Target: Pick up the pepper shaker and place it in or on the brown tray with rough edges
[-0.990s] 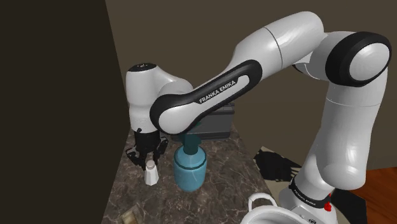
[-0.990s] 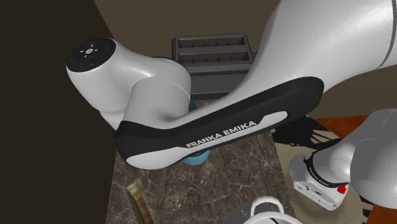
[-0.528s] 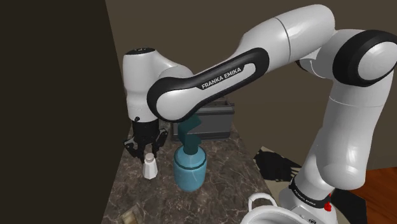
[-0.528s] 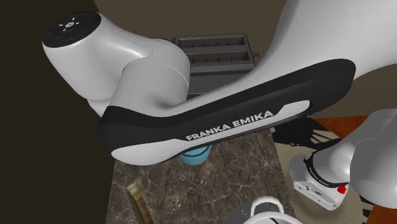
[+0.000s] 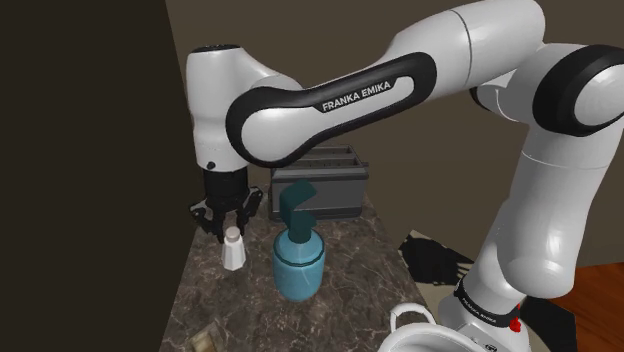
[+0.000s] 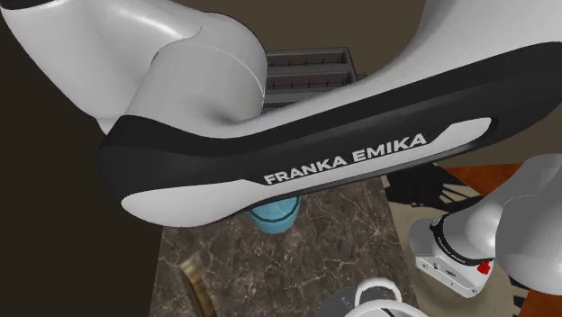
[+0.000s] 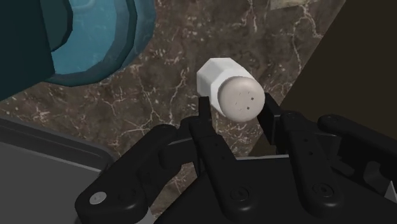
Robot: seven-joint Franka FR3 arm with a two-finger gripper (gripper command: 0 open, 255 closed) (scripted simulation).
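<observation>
Pepper shaker (image 7: 232,95) is pinched at its cap in my claw (image 7: 236,110), low at the tabletop's (image 5: 350,270) far left beside blue bottle (image 5: 298,262); grasp done, carry to brown tray (image 6: 194,276) and release remain.

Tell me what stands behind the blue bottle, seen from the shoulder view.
A dark grey toaster stands behind the blue bottle on the marbled counter. The bottle's pump covers part of its front and the arm covers part of its top.
</observation>
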